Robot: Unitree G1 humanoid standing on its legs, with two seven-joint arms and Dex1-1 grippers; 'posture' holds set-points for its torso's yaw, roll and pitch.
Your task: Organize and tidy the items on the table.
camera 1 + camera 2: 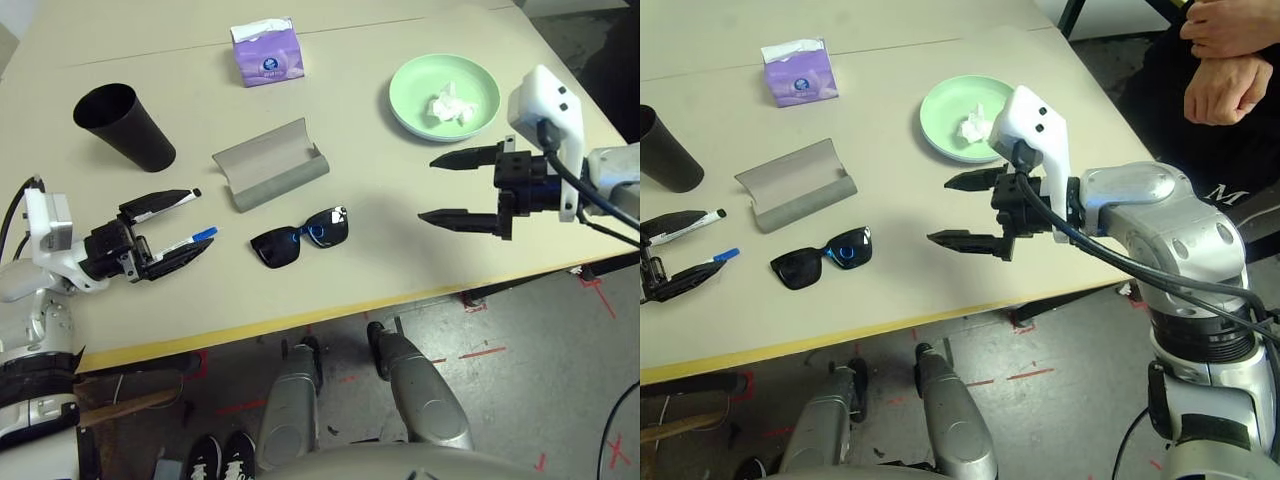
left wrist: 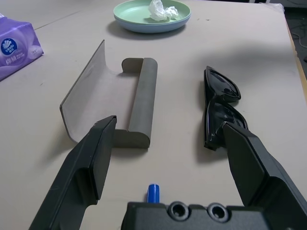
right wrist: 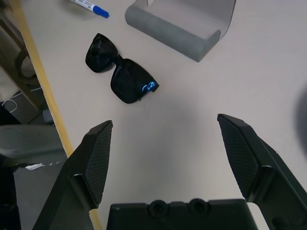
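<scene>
Cataloguing risks and stock, clock directions read on the left eye view:

Risk, sunglasses: right gripper (image 1: 452,187) hangs over bare table at 3 o'clock of the sunglasses (image 1: 300,237), fingers spread wide and holding nothing. A reach from there could shove the glossy frame toward the yellow front edge, or pinch a lens, if it comes in too low.

Risk, markers: left gripper (image 1: 180,225) also gapes wide, empty, with both markers lying right at its fingers. Closing or sweeping here would likely roll them, being round and light.

Risk, case: glasses case (image 1: 270,164) lies open. Dropping the sunglasses in crooked would probably stop the flap folding over.

Sunglasses: black, folded, lenses up with a blue glint; near the front edge, at 5 o'clock of the case and apart from it.

Glasses case: grey, flap laid back, rounded trough facing front; centre of the table (image 1: 400,250).

Markers: black-capped marker (image 1: 165,201) and blue-capped marker (image 1: 195,238), white barrels, at 9 o'clock of the sunglasses.

Plate: pale green plate (image 1: 444,97) at 2 o'clock of the case, holding a crumpled tissue (image 1: 449,105).

Cup: black cup (image 1: 125,125), standing upright, at 10 o'clock of the case.

Tissue box: purple tissue box (image 1: 266,52), upright at 12 o'clock, a sheet poking out.

Bystander: a person's folded hands (image 1: 1225,60) beyond the right table edge.
</scene>
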